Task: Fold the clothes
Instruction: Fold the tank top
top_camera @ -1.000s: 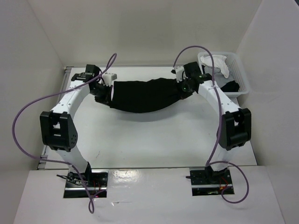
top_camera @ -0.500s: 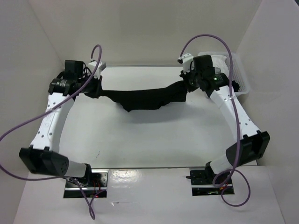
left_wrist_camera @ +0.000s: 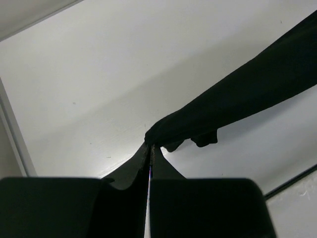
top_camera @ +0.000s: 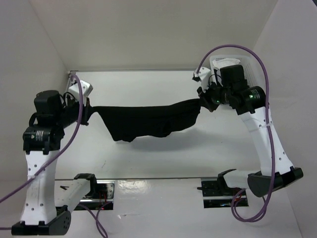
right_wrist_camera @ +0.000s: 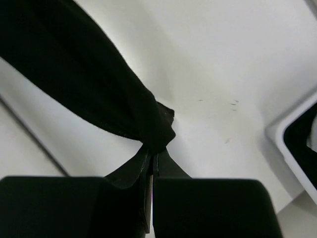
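The clothes, a plain black top (top_camera: 148,120), hang stretched in the air between my two grippers, sagging in the middle above the white table. My left gripper (top_camera: 88,110) is shut on the top's left end; in the left wrist view the black top (left_wrist_camera: 237,101) runs up and right from the pinched fingertips (left_wrist_camera: 150,148). My right gripper (top_camera: 202,99) is shut on the right end; in the right wrist view the black top (right_wrist_camera: 89,79) bunches at the closed fingertips (right_wrist_camera: 154,151). Both arms are raised high.
A white basket (top_camera: 258,84) sits at the back right behind the right arm, its corner (right_wrist_camera: 292,144) showing in the right wrist view. White walls enclose the table on three sides. Purple cables loop off both arms.
Both arms have lifted and pulled apart, raising the black top off the table and stretching it wider between the grippers. Both grips have held.
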Available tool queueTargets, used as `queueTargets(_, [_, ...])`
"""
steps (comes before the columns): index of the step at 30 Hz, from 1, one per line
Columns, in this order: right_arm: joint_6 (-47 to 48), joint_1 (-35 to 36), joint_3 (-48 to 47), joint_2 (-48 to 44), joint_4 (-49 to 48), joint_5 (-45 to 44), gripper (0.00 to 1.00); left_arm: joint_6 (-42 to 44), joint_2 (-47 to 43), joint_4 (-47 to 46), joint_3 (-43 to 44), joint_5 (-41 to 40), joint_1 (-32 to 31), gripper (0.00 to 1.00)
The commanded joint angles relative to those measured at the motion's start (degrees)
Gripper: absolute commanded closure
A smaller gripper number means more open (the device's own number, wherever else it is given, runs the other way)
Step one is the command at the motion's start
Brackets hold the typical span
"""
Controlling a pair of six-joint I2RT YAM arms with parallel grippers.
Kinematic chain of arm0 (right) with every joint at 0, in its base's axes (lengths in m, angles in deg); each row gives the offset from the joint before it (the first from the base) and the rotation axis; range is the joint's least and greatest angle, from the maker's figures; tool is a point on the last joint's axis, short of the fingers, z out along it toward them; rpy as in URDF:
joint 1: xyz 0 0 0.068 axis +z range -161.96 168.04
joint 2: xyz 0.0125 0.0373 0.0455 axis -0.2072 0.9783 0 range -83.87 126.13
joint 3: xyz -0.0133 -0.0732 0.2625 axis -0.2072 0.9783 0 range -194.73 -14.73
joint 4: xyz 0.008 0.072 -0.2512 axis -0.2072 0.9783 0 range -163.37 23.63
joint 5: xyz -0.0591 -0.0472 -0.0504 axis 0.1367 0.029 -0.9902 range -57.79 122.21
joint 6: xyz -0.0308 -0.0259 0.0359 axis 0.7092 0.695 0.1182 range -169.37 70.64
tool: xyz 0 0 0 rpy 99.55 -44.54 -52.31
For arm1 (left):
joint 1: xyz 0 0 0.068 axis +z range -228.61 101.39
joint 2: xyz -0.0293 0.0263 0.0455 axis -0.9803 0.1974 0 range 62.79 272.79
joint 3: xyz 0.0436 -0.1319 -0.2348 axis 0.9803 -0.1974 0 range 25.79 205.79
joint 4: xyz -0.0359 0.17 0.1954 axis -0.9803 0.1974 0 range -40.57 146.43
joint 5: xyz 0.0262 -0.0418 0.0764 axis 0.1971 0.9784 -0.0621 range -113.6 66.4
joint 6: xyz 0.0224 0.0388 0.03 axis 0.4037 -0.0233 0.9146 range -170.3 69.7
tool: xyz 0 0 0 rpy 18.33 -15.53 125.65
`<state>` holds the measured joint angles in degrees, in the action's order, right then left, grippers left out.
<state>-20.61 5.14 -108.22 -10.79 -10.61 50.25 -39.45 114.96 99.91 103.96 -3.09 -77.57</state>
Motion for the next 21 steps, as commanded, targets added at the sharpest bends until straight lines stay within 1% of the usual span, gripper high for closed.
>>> queueTargets(1, [7.1,-0.8,-3.8,-2.5,11.2,10.1,1.00,4.3,-4.3,2.5,-1.1,6.6,2.0,1.00])
queueTargets(3, [7.1,-0.8,-3.1,-3.9,11.8,10.1,1.00,4.9,-5.6,3.9,-1.6,7.9,2.7,1.00])
queueTargets(7, [7.1,-1.3,-1.8,-3.9,11.8,10.1,1.00,6.4,-6.8,7.4,-0.6,10.7,3.9,1.00])
queueTargets(11, [7.1,-1.3,-1.3,-3.9,11.8,10.1,1.00,7.8,-7.3,8.1,-1.3,12.3,4.5,1.00])
queueTargets(13, [7.1,-1.3,-0.7,-2.0,11.8,10.1,1.00,7.8,-6.8,7.5,-1.9,12.3,4.5,1.00])
queueTargets(18, [5.3,-1.3,-1.3,4.4,10.0,10.1,1.00,7.3,-0.7,6.5,-1.7,12.9,4.5,1.00])
queueTargets(21, [3.4,-1.3,-2.4,8.9,6.1,7.9,1.00,7.3,4.7,3.3,-1.7,11.7,4.0,1.00])
